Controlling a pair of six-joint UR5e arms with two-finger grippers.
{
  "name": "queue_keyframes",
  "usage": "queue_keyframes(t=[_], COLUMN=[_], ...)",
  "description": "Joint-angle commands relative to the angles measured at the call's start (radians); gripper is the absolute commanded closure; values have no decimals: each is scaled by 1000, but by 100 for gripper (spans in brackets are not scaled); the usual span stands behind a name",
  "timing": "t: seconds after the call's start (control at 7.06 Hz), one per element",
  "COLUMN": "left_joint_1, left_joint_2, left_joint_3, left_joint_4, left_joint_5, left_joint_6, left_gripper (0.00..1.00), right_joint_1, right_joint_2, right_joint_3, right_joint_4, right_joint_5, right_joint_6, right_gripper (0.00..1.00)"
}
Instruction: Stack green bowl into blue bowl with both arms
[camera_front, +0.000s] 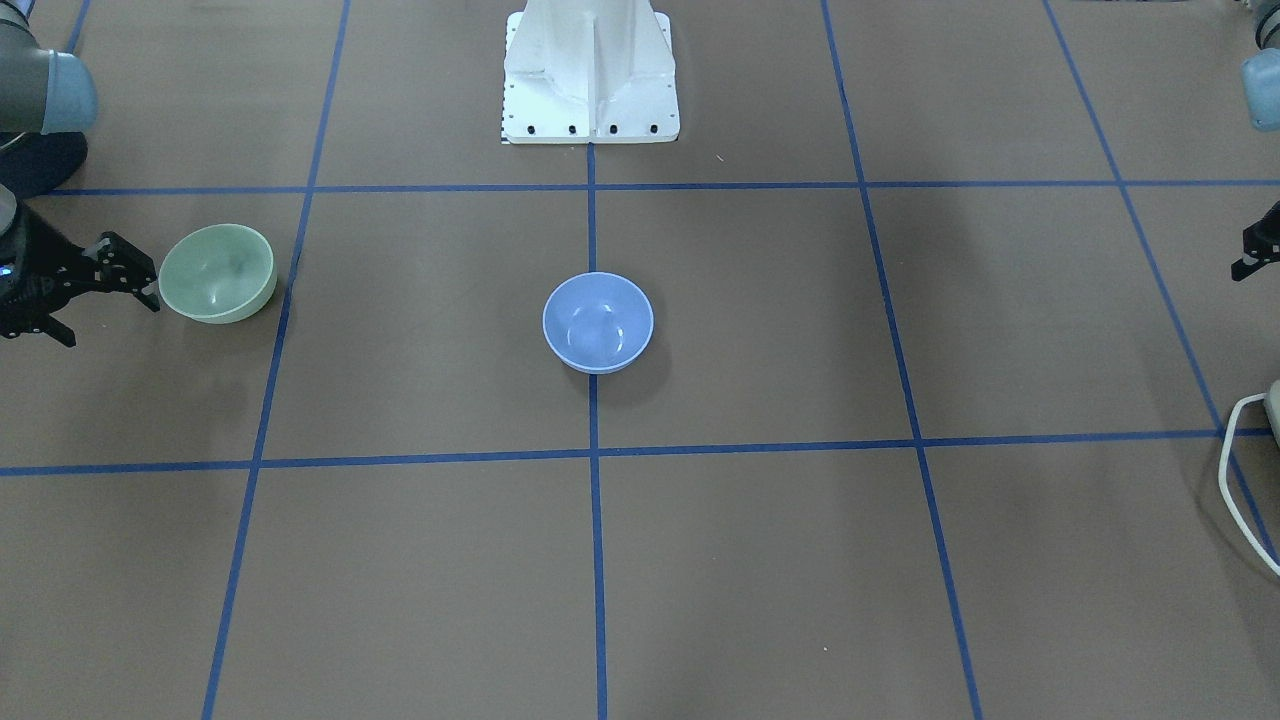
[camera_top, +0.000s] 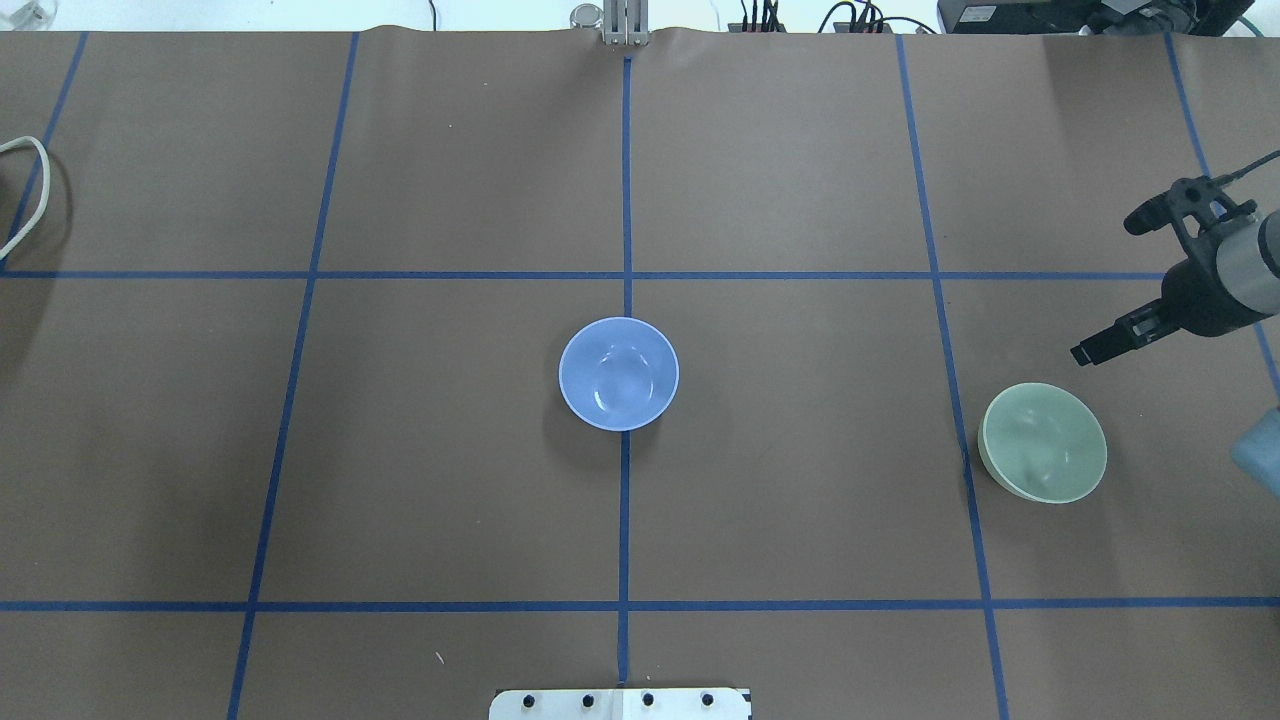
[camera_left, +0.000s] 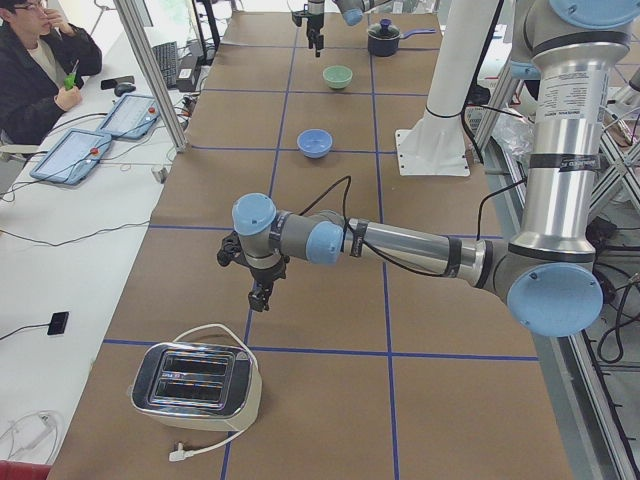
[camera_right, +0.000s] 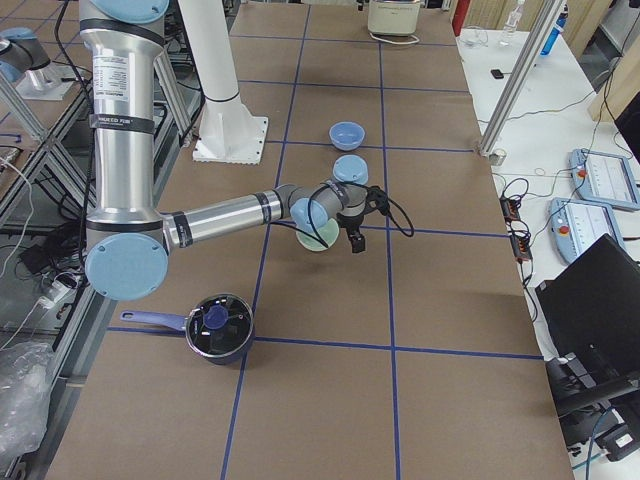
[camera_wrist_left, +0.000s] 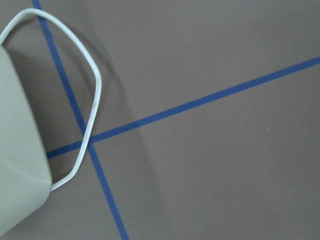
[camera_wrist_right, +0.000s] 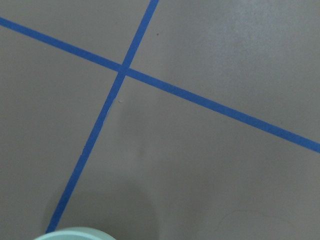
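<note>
Since the green bowl (camera_front: 218, 272) looked light, stiff and glossy, probably slippery, its thin rim seemed the place to pinch. It sat upright on the flat brown table (camera_front: 760, 560), well apart from the centred blue bowl (camera_front: 598, 322) with nothing between them. The right tool (camera_front: 115, 324) hung spread open just beside it, and the left tool (camera_front: 1258, 252) was open too.

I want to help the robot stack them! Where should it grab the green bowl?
The green bowl sits upright and open, so pinch its rim from above, one finger inside, one outside; its round glossy sides would likely slip. The right gripper, open beside it, is nearest.
</note>
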Motion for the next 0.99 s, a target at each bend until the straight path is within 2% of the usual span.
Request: queue_keyframes(t=[0.0,0.14,0.28,0.43,0.57,0.71,0.85], left_joint_1=[-10,-10,-10,-10,-10,-10,-10], left_joint_2=[18,18,23,23,23,23,23], left_joint_3=[-5,-5,-5,-5,-5,-5,-5], left_joint_4=[-3,-3,-4,-4,-4,-4,-4], left_joint_5=[-2,-2,-2,-2,-2,-2,-2], left_joint_6=[17,17,17,15,15,15,15], left_gripper=[3,2,2,2,2,2,2], right_joint_1=[-69,-95,-100,-109,-118,-119,-119], right_joint_2=[-39,-56,-61,-61,-61,-61,-59], right_joint_3=[-2,-3,-3,-9,-12,-12,-12], right_joint_4=[63,66,66,66,66,66,66], right_joint_5=[-34,-51,-49,-49,-48,-45,-39], right_joint_6=[50,53,53,55,56,56,56], right_gripper=[6,30,59,78,82,97,100])
